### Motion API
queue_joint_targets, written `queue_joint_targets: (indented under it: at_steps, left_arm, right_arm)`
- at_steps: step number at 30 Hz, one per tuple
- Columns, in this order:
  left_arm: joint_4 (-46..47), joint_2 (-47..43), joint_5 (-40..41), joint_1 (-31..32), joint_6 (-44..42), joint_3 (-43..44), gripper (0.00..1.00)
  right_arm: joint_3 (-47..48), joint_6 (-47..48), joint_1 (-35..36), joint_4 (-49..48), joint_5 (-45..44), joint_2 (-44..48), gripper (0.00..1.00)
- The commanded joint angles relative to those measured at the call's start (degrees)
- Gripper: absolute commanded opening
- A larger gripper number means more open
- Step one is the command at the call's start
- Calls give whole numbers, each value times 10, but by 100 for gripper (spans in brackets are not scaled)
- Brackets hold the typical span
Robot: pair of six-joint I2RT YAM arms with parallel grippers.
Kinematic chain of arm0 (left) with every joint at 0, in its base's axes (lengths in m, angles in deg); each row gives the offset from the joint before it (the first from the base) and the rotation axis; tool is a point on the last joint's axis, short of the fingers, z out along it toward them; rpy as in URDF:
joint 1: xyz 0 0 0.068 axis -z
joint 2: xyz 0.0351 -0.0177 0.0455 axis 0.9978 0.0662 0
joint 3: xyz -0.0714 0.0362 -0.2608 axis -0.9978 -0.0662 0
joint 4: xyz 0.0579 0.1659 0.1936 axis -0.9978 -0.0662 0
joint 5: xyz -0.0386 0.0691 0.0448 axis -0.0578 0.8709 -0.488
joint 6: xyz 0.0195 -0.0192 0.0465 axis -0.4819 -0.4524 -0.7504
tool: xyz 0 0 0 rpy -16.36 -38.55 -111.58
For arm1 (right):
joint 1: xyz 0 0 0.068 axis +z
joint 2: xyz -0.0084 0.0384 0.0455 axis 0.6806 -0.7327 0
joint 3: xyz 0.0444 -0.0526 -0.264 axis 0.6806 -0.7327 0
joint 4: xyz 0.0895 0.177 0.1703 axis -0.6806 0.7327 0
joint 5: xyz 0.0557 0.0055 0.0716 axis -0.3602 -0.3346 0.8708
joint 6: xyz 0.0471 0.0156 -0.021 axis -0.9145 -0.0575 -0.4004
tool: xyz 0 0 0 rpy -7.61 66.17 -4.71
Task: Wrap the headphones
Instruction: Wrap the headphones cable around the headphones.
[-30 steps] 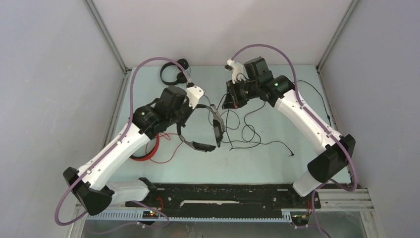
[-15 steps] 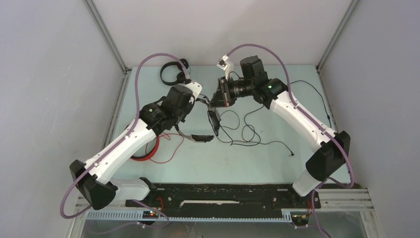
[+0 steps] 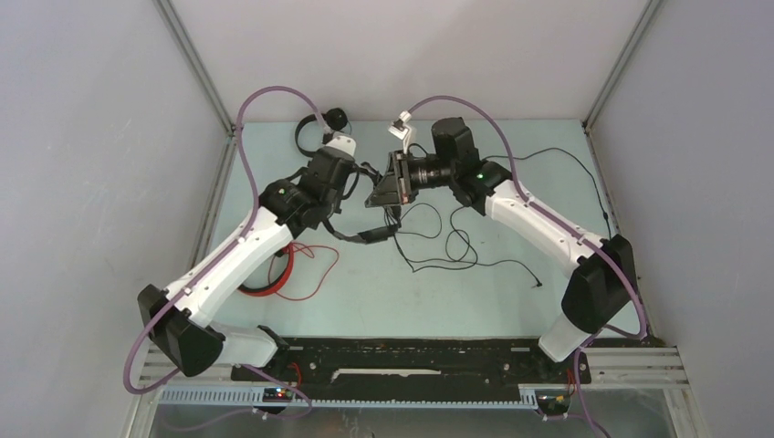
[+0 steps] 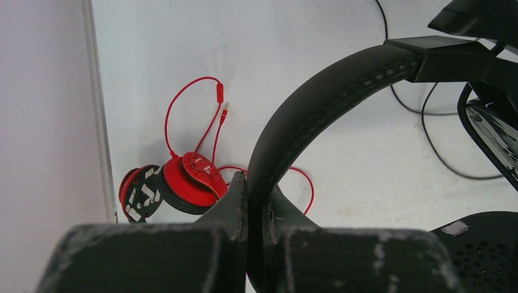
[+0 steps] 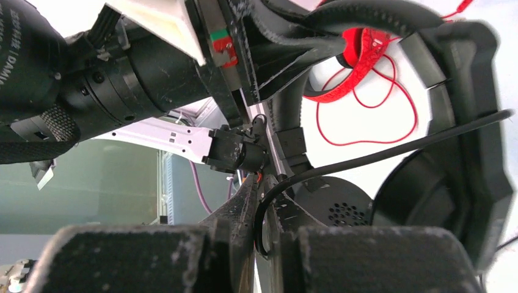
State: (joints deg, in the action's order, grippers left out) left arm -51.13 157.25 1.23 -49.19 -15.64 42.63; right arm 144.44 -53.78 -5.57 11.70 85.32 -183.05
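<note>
The black headset's headband (image 4: 317, 104) is clamped by the left gripper (image 4: 256, 207). Its cable (image 5: 379, 152) is pinched by the right gripper (image 5: 261, 213). If that pinch slackens, the cable may be dropped.

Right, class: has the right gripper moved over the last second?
Yes. The right gripper has travelled left across the table, holding the thin black cable of the headset in the left gripper.

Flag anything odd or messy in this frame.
The red headset's ear pad is peeling. The bulky black over-ear headset, clamped at its band by the left end effector, trails its thin black cable in loose loops across the pale blue table; the right end effector pinches one strand. The red over-ear headset also lies with cable unwound.
</note>
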Motion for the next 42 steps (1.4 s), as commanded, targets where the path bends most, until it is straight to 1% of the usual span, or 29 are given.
queue_joint_targets:
  at_steps: [1, 5, 8, 13, 15, 20, 24, 27, 31, 34, 36, 38, 42]
  left_arm:
    - [74, -26, 31, -15, 52, 19, 0]
    - [104, -34, 34, -27, 64, 6, 0]
    - [112, -43, 25, -36, 83, 6, 0]
    - [148, -72, 9, -41, 115, -7, 0]
    - [166, -83, -13, -44, 121, -14, 0]
    - [164, -99, -44, -46, 141, -11, 0]
    - [163, -118, -46, -47, 153, -17, 0]
    - [163, -128, -39, -48, 161, -19, 0]
    - [168, -138, -50, -52, 174, -19, 0]
    - [185, -146, -85, -53, 172, -24, 0]
    - [191, -149, -99, -54, 173, -23, 0]
    - [188, -149, -106, -55, 178, -18, 0]
    - [185, -150, -130, -60, 190, -7, 0]
  right_arm:
    - [-4, -35, 20, -80, 5, -5, 11]
    - [-8, -27, 36, -80, -12, -7, 11]
    - [-26, -14, 45, -103, -23, -1, 12]
    - [-65, 48, 59, -104, -85, 25, 15]
    - [-84, 84, 66, -104, -106, 41, 15]
    - [-180, 161, 94, -190, -183, 98, 17]
    - [-243, 212, 116, -264, -231, 132, 20]
    - [-271, 234, 131, -300, -263, 149, 20]
    - [-296, 254, 143, -338, -269, 148, 22]
    - [-313, 268, 145, -367, -254, 140, 24]
    - [-331, 276, 145, -403, -225, 136, 27]
    - [-356, 280, 146, -445, -214, 134, 29]
    - [-418, 292, 148, -568, -212, 125, 30]
